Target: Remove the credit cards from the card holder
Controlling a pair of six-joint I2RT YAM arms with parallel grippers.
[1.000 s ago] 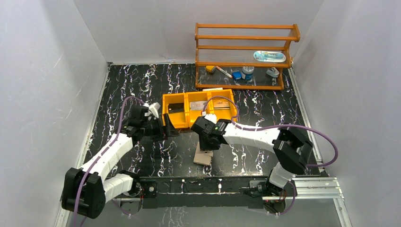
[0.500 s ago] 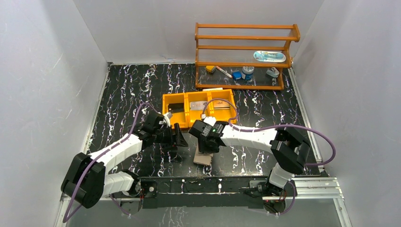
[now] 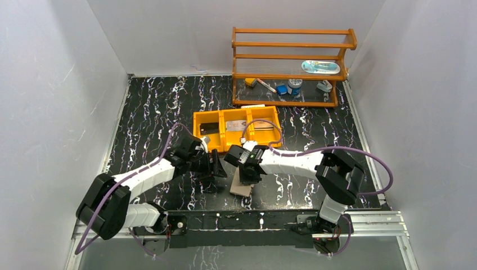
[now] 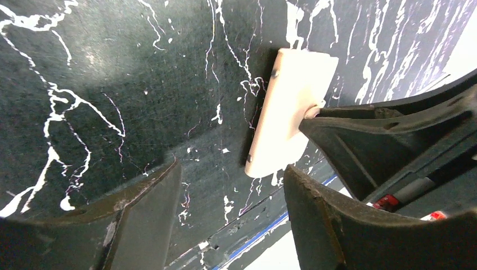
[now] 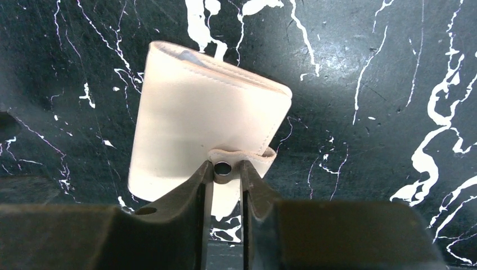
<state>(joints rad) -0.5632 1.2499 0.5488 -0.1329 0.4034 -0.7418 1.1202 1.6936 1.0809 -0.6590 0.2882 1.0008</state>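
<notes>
Hovering with jaws spread, the left tool [image 4: 230, 169] sits just left of the closed tan leather card holder [image 5: 191, 112]. The holder lies by the near edge of the black marbled bench [image 3: 169, 101], long axis near-to-far. The right tool [image 5: 223, 166] pinches its snap tab [image 5: 261, 157].

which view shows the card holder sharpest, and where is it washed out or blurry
Right wrist: card holder sharp, stitching readable. Left wrist: washed out nearly white, near fingers dark and blurred. Top external: even light, holder small and soft.
</notes>
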